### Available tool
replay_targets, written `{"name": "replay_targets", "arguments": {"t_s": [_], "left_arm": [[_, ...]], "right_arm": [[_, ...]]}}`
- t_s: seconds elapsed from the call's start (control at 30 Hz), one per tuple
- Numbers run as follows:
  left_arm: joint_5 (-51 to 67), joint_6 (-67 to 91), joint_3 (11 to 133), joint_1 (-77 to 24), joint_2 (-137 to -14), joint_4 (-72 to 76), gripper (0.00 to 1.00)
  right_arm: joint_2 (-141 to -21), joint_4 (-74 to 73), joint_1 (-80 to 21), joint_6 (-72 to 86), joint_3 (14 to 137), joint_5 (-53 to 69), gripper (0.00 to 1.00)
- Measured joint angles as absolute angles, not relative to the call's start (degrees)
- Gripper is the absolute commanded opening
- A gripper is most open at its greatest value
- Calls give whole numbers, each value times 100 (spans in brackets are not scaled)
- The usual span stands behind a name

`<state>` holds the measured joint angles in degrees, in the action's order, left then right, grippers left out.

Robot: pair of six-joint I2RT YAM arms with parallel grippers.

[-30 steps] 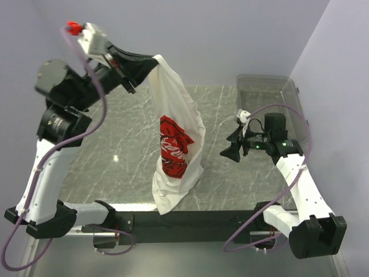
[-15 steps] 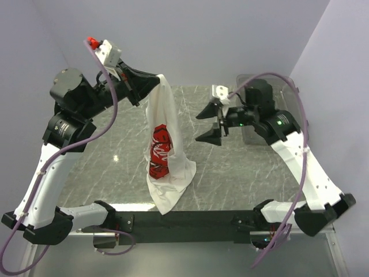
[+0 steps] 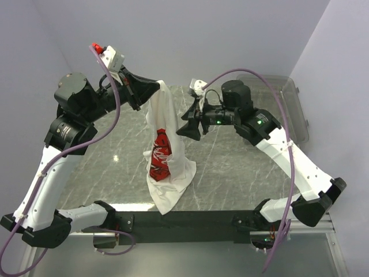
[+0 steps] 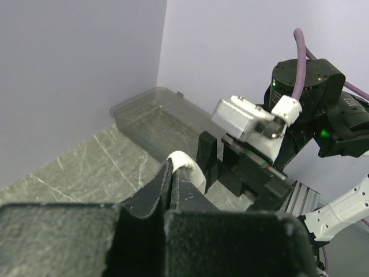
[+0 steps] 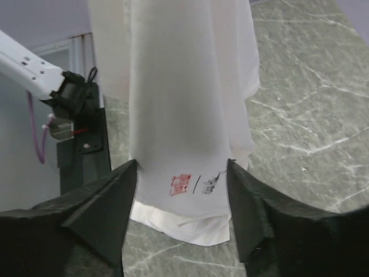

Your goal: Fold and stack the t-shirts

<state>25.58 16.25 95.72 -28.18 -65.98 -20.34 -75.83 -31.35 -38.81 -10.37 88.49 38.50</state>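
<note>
A white t-shirt (image 3: 167, 112) with a red chest print (image 3: 161, 153) hangs bunched from my left gripper (image 3: 157, 86). That gripper is raised over the back of the table and shut on a fold of the cloth (image 4: 188, 165). The shirt's lower end rests crumpled near the front edge. My right gripper (image 3: 185, 122) stands open just right of the hanging shirt. In the right wrist view its fingers (image 5: 109, 202) stand either side of the hanging cloth (image 5: 184, 86), just above the hem, where a small printed label (image 5: 194, 184) shows.
A clear grey plastic bin (image 3: 283, 95) sits at the back right of the marble table (image 3: 230, 173), and is also seen in the left wrist view (image 4: 153, 118). The black base rail (image 3: 190, 219) runs along the front edge. Walls close in on the left, back and right.
My right arm has swung left from beside the bin up to the hanging shirt, and its jaws have narrowed a little. My left gripper shifted slightly and the shirt now hangs narrower.
</note>
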Motion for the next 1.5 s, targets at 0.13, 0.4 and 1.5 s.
{"name": "replay_targets", "arguments": {"t_s": [0.13, 0.4, 1.5], "left_arm": [[2475, 1625, 9465, -2823, -6569, -2053, 0], [2206, 1619, 9268, -2823, -6359, -2078, 0], [617, 2053, 10335, -2810, -11937, -869, 0]], "right_arm": [[-7697, -3044, -4193, -840, 8774, 3559, 53], [-7695, -3044, -4410, -692, 8720, 3509, 0], [-9894, -3151, -790, -1297, 8573, 2073, 0]]}}
